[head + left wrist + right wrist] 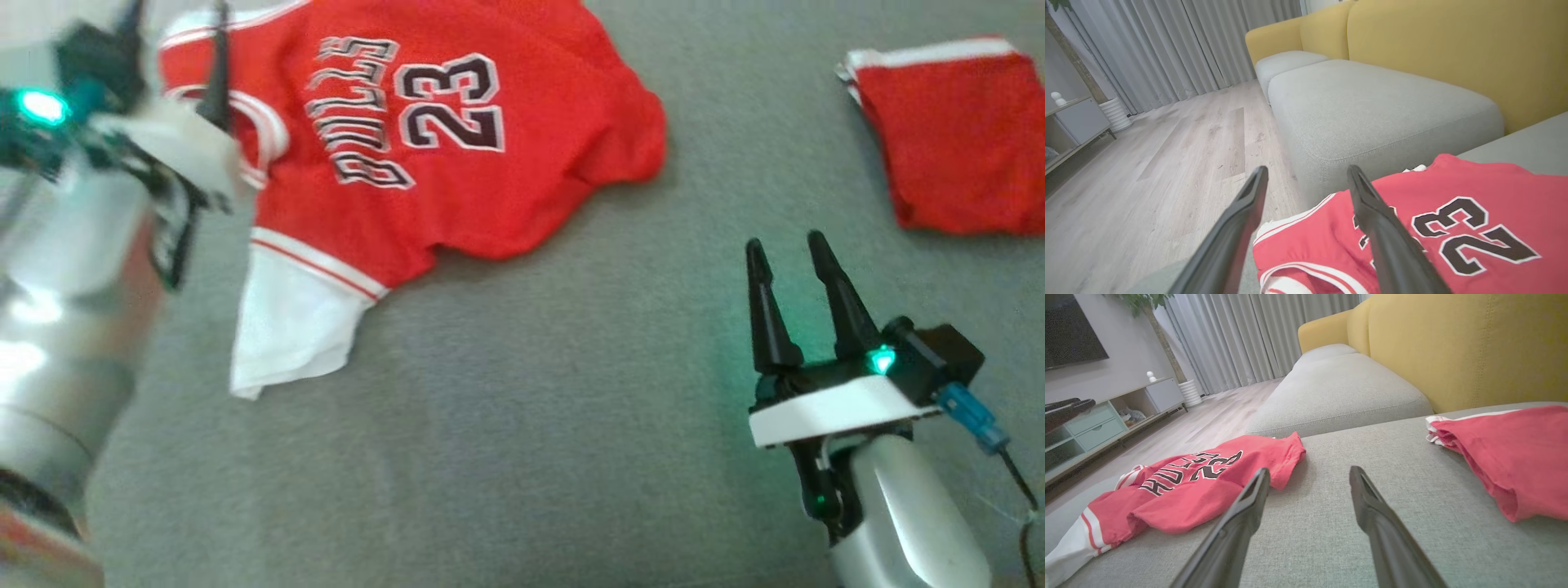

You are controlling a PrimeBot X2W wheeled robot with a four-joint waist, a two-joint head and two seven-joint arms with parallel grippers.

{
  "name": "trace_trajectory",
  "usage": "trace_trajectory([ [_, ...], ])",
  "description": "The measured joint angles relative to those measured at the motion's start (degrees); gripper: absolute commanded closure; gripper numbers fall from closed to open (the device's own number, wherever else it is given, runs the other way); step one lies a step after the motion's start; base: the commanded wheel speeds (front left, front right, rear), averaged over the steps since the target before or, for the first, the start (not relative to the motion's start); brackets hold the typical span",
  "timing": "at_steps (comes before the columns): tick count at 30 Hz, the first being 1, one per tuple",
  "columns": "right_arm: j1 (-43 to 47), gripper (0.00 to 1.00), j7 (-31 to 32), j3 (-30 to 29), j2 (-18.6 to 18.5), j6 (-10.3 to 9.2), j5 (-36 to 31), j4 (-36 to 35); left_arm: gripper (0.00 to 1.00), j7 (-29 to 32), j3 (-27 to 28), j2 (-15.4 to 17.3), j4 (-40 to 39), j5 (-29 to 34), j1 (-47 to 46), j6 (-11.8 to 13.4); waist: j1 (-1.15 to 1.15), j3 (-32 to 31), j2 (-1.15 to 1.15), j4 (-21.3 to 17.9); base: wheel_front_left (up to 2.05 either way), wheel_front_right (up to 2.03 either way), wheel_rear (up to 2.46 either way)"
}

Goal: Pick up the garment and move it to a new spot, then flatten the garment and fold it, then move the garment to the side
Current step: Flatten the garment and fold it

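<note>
We see the jersey [457, 163] lying number-side up on the grey sofa seat [522, 408], rumpled rather than flat. Its edges curl, and a white sleeve-like part [286, 327] spills out near the collar end.

It looks like thin knit cloth, so we judge it light, limp and a little slippery. It will sag and bunch from any single pinch and won't hold a shape. For lifting, one pinch at the trimmed collar or shoulder edge would do. For flattening we would want two holds well apart, say both shoulders or both hem corners, so the cloth hangs taut between them. The striped trim is thicker and should give a surer bite than the plain red middle.

The left gripper [1307, 169] hovers over the jersey's collar end, jaws spread wide with nothing between them. In the left wrist view one jaw crosses the lettering. The head view is blurred there, so we cannot tell whether a tip brushes the cloth.

The right gripper [785, 242] sits well apart from the jersey, off toward its hem side over bare seat, jaws likewise spread and empty. Farther out on that side lies a second red garment [955, 139], which looks folded. Past the jersey's collar end the seat drops to a wooden floor [1167, 163].
</note>
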Motion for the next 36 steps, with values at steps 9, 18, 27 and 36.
trace_trajectory([
  [9,3.8,0.00,0.0,-3.2,0.0,0.00,-1.6,0.7,0.00,-0.1,12.8,0.6,-28.2,3.2,25.1,9.2,-0.01,-6.3,0.00,7.3,0.00,0.00,0.00],
  [18,5.6,0.00,0.0,-3.8,0.0,0.00,-1.8,1.0,0.00,-0.1,19.6,-1.4,-44.7,10.1,47.6,13.4,-0.01,-10.9,0.00,12.0,0.00,0.00,0.00],
  [27,7.2,0.00,0.0,-3.7,0.0,0.00,-1.8,1.2,0.00,-0.1,25.1,-5.1,-47.2,15.5,55.0,12.5,0.00,-10.8,0.00,12.4,0.00,0.00,0.00],
  [36,1.0,0.00,1.5,-5.9,0.0,0.00,-3.1,4.9,0.00,-0.1,27.4,-8.2,-46.0,19.4,53.8,9.4,0.01,-6.9,0.00,13.1,0.00,0.00,0.00],
])
